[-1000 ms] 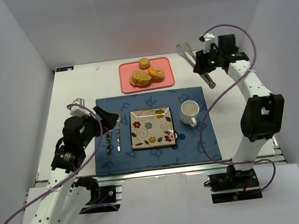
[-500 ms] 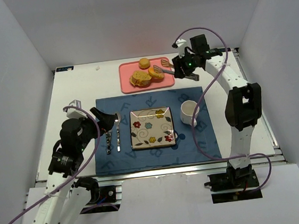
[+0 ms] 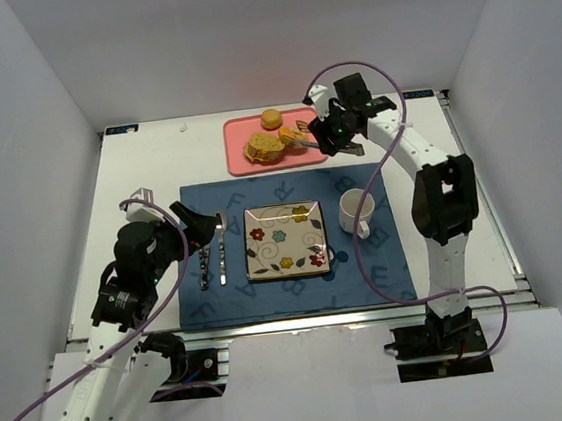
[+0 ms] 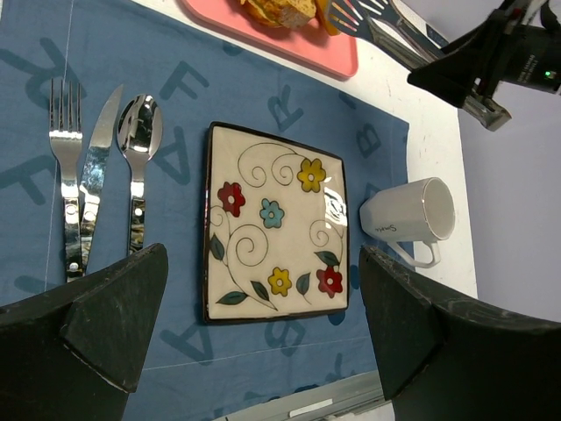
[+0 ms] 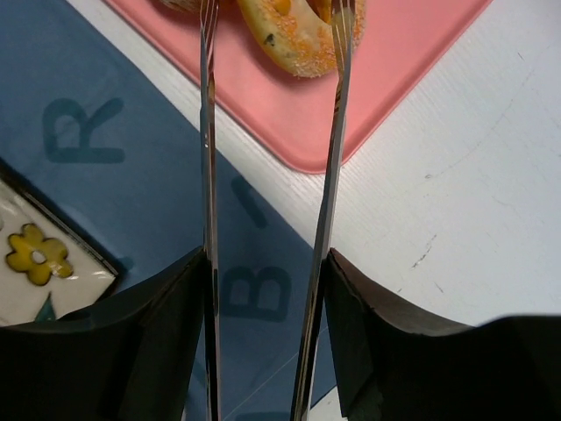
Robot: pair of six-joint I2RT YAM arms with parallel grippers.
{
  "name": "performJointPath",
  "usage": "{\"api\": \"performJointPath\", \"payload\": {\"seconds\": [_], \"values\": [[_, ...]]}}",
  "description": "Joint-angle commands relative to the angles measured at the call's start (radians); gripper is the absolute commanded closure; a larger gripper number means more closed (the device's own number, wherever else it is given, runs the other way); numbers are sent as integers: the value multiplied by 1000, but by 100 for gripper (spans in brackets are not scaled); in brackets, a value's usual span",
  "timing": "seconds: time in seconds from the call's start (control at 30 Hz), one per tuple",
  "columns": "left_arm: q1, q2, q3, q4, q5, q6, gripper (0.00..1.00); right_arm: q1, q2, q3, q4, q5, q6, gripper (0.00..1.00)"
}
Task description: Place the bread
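The bread lies on a pink tray (image 3: 317, 152) at the back: a ring-shaped bagel (image 3: 294, 137) (image 5: 289, 31), a toast-like slice (image 3: 263, 149) and a round bun (image 3: 271, 119). My right gripper (image 3: 341, 132) (image 5: 266, 263) is shut on metal tongs (image 3: 305, 135) (image 5: 209, 132), whose two arms run forward with their tips on either side of the bagel. The tongs stand spread, and the bagel rests on the tray. My left gripper (image 3: 202, 225) (image 4: 263, 324) hangs open over the left side of the blue placemat (image 3: 367, 262), holding nothing.
A square flowered plate (image 3: 284, 240) (image 4: 276, 219) sits mid-placemat. A fork, knife and spoon (image 3: 212, 260) (image 4: 92, 189) lie to its left, and a white mug (image 3: 356, 210) (image 4: 412, 215) stands to its right. White walls enclose the table.
My right arm has swung left from the back right corner to the pink tray, bringing the tongs over the bagel, their arms spread a little wider. The left arm has barely moved.
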Motion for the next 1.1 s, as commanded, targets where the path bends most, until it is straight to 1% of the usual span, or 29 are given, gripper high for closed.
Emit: {"api": "performJointPath", "payload": {"seconds": [0.0, 0.27, 0.37, 0.4, 0.43, 0.47, 0.57, 0.67, 0.77, 0.87, 0.9, 0.97, 1.0, 1.03, 1.07], "values": [[3, 4, 33, 3, -13, 0, 2, 10, 44, 70, 14, 62, -26, 42], [3, -5, 22, 4, -14, -4, 2, 13, 92, 82, 47, 95, -31, 43], [1, -4, 28, 1, -14, -3, 2, 11, 83, 82, 72, 98, -26, 56], [1, -4, 31, -2, -14, -3, 2, 11, 61, 62, 89, 97, -29, 64], [1, -4, 31, -2, -14, -1, 2, 10, 48, 47, 101, 95, -31, 68], [1, -5, 30, -2, -14, -1, 2, 8, 28, 27, 113, 91, -34, 74], [3, -10, 23, 4, -13, -4, 2, 2, -47, -40, 158, 72, -34, 81], [3, -8, 13, 24, -14, -10, 2, -1, -110, -68, 162, 43, -22, 83], [3, -2, 14, 33, -10, -10, 2, -4, -181, -93, 126, -7, -20, 84], [3, 2, 16, 36, -10, -4, 2, -1, -300, -168, 86, -85, -45, 84], [1, 2, 17, 38, -10, -4, 2, -1, -327, -189, 72, -139, -75, 84], [1, 4, 19, 38, -8, -1, 2, 7, -395, -252, 8, -191, -112, 84], [3, 4, 17, 36, -7, -1, 2, 11, -420, -274, -28, -222, -141, 84], [1, 2, 16, 38, -7, -1, 2, 31, -443, -328, -84, -248, -193, 85], [1, 1, 16, 36, -5, -1, 2, 43, -495, -364, -109, -260, -219, 84]]}}
